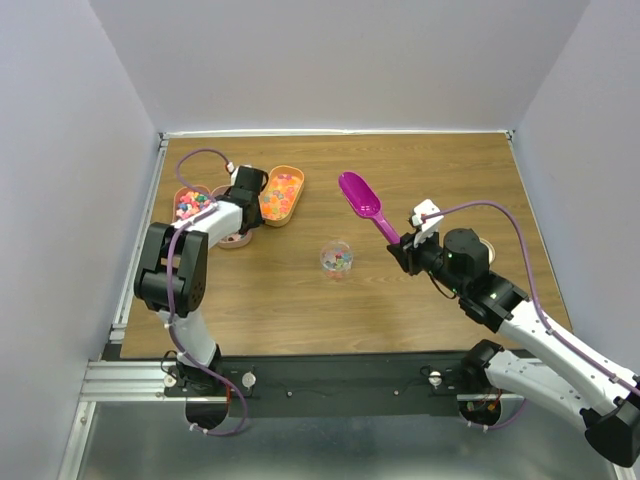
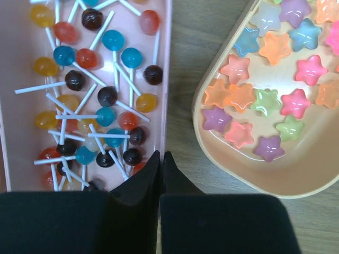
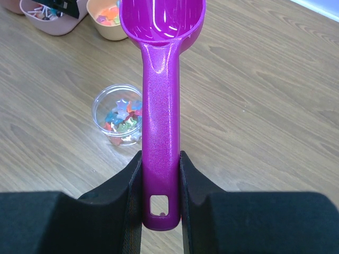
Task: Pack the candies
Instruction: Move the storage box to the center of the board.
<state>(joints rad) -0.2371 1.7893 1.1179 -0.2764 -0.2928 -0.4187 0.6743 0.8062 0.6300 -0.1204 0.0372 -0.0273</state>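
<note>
a wood-grain table [image 1: 300, 310] sits boxed in by plain pale grey walls [image 1: 60, 150], evenly lit, a metal rail [image 1: 130, 375] along its near edge.

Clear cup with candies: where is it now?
In the top view the clear cup stands mid-table, between the arms, right of the peach tray and just left of the magenta scoop held by the right gripper.
</note>
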